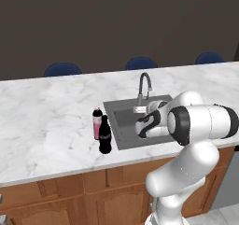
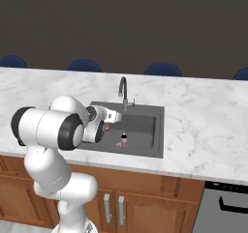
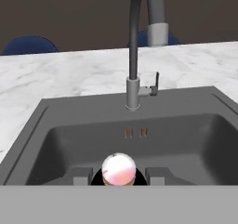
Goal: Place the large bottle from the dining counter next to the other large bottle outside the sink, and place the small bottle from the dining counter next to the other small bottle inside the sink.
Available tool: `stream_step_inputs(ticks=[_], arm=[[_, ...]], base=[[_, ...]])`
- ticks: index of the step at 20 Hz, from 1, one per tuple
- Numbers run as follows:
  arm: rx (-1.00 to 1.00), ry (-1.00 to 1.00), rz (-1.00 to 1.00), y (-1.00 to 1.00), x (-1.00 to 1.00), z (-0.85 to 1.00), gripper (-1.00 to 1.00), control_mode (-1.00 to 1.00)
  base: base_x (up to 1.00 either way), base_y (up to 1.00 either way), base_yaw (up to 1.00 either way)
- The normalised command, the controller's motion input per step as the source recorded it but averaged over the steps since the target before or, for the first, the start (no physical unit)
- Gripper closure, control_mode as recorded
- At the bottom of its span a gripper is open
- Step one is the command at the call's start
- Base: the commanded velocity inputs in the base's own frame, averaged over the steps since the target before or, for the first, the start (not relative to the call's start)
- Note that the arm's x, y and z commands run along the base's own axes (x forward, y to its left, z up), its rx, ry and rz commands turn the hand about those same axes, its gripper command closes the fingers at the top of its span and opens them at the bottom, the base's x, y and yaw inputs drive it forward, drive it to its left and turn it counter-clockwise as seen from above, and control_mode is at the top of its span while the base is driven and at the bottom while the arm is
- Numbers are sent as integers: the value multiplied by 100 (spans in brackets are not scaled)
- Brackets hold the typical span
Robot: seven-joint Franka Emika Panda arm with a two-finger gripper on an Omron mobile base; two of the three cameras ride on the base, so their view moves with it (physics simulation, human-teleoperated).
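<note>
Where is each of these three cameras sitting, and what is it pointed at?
Left base view: behind the arm to its left, looking down at the marble counter, the black bottle beside the pink bottle; the white arm fills the lower right.
Right base view: behind to its right, looking into the sink at a small bottle; the arm is at lower left.
Hand view: on the hand, facing the faucet; jaws shut on a small bottle.
Both base views share sink and faucet.
</note>
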Motion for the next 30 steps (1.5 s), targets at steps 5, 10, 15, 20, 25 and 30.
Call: stream_step_inputs(ticks=[5,10,15,20,25,30], arm=[[0,0,0,0,0,0,100,100],[0,0,0,0,0,0,100,100],[0,0,0,0,0,0,100,100],[0,0,0,0,0,0,100,100],[0,0,0,0,0,0,100,100],[0,0,0,0,2,-2,100,-100]], base=[[20,2,-2],[36,0,-4],[20,0,-1],[13,0,0],[14,0,0],[10,0,0]])
